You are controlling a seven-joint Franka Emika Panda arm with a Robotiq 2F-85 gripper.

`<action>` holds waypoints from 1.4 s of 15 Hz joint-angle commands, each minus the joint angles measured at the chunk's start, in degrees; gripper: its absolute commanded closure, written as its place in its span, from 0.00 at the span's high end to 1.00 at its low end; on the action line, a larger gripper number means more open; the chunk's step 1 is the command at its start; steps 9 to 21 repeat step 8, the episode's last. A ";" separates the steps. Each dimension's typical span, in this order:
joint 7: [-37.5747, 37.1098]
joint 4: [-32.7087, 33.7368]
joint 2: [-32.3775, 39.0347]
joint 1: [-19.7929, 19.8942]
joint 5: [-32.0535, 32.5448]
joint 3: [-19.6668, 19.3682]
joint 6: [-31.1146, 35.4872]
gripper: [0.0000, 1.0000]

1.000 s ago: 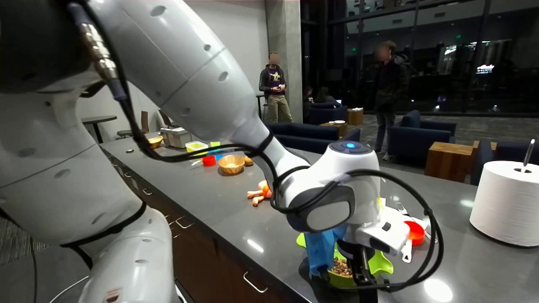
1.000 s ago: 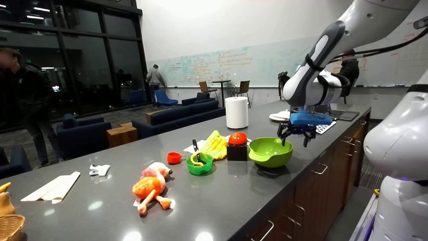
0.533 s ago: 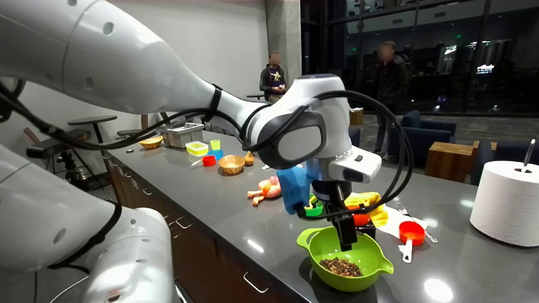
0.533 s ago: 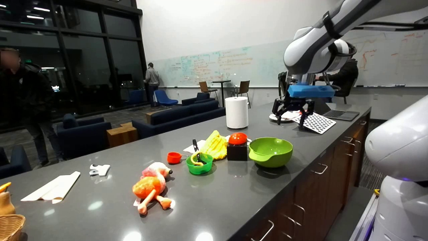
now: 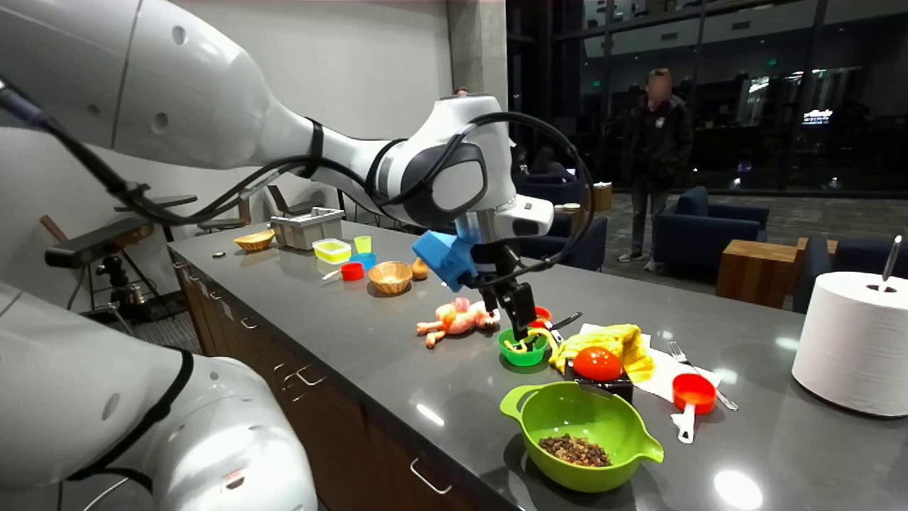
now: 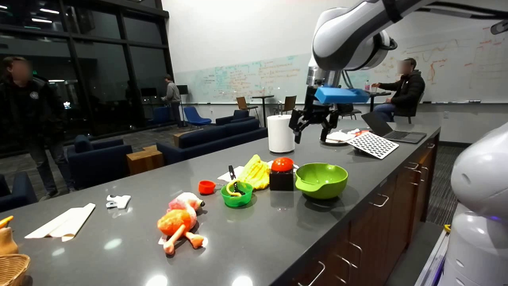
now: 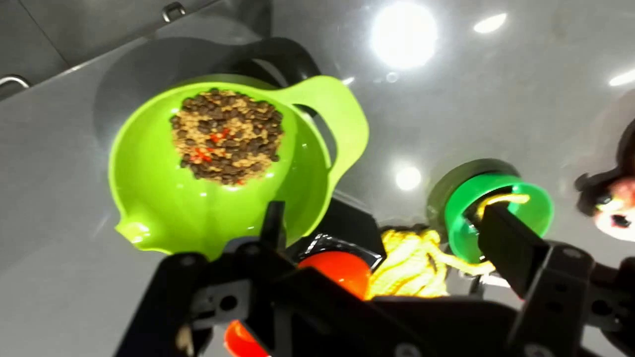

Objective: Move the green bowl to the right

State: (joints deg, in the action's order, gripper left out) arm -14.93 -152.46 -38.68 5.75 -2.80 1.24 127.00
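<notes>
- Spread wide and grasping nothing, the gripper (image 6: 310,139) hangs above the counter (image 6: 258,238), as we see in an exterior view.
- The green bowl (image 5: 589,479) sits upright near the counter's edge, a loose brown mix (image 7: 225,136) inside.
- Spill risk, we judge: a one-sided pinch on the handle (image 7: 345,114) could tip the bowl and scatter its load.
- The red-domed black box (image 6: 282,180) stands just beside the bowl; a low, careless approach could knock it.
- A shove edgeward could send the bowl off the counter.
- Half a second on, we see the gripper drawn back in an exterior view: it no longer crosses the bowl but shows against the small green dish (image 5: 523,360), while the bowl stays put.
</notes>
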 commanded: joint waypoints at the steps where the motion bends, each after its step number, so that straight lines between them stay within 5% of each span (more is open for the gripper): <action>1: 5.24 5.04 6.86 -6.43 -2.96 1.28 -0.42 1.00; 6: 9.99 12.27 15.54 -12.52 -4.08 3.57 -3.00 1.00; 7: 8.01 8.02 11.29 -11.01 -3.29 3.24 -0.69 1.00; 21: 7.88 8.84 12.46 -11.42 -3.30 3.52 -0.74 1.00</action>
